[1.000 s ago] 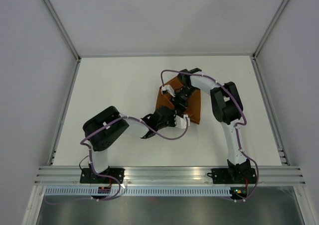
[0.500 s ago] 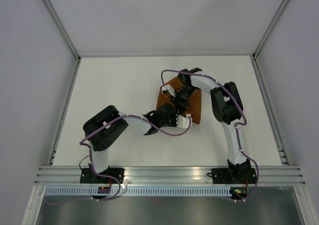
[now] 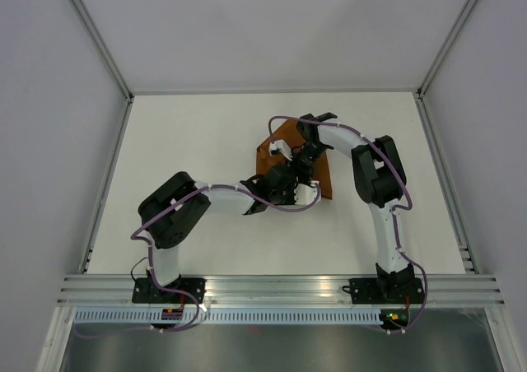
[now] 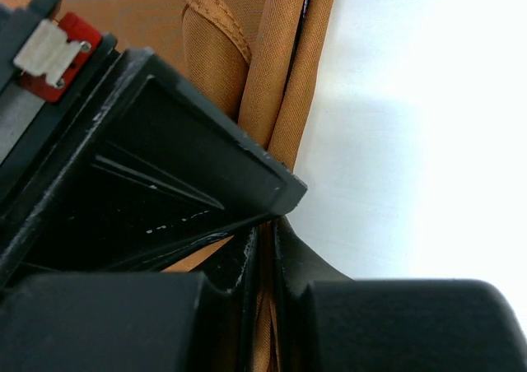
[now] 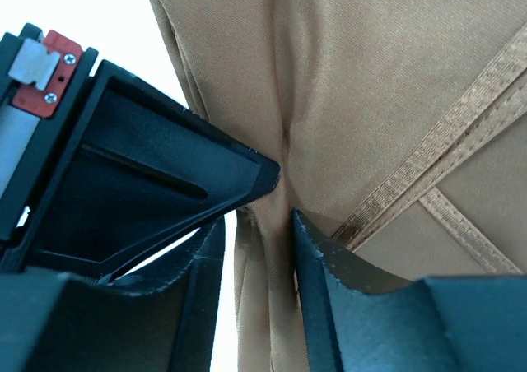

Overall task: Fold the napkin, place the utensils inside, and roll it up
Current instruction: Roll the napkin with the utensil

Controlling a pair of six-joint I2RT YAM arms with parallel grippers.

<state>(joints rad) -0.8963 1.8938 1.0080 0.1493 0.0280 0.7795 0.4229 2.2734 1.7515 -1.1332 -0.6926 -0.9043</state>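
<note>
The rust-orange napkin (image 3: 323, 177) lies bunched and folded on the white table, right of centre. My left gripper (image 3: 290, 183) is at its near edge. In the left wrist view the left gripper (image 4: 268, 228) is shut on thin folds of the napkin (image 4: 247, 59). My right gripper (image 3: 299, 161) is just beyond, over the cloth's middle. In the right wrist view the right gripper (image 5: 259, 220) is opening, a thick upright fold of the napkin (image 5: 395, 76) between its jaws, with a sliver of light beside one finger. The knife is hidden.
The white table (image 3: 198, 133) is walled by grey panels on the left, back and right. An aluminium rail (image 3: 280, 290) with both arm bases runs along the near edge. Purple cables loop off both arms above the cloth.
My left gripper has turned a little and shut on the cloth. The napkin's near edge has drawn in, so the cloth looks smaller. The right gripper has barely moved.
</note>
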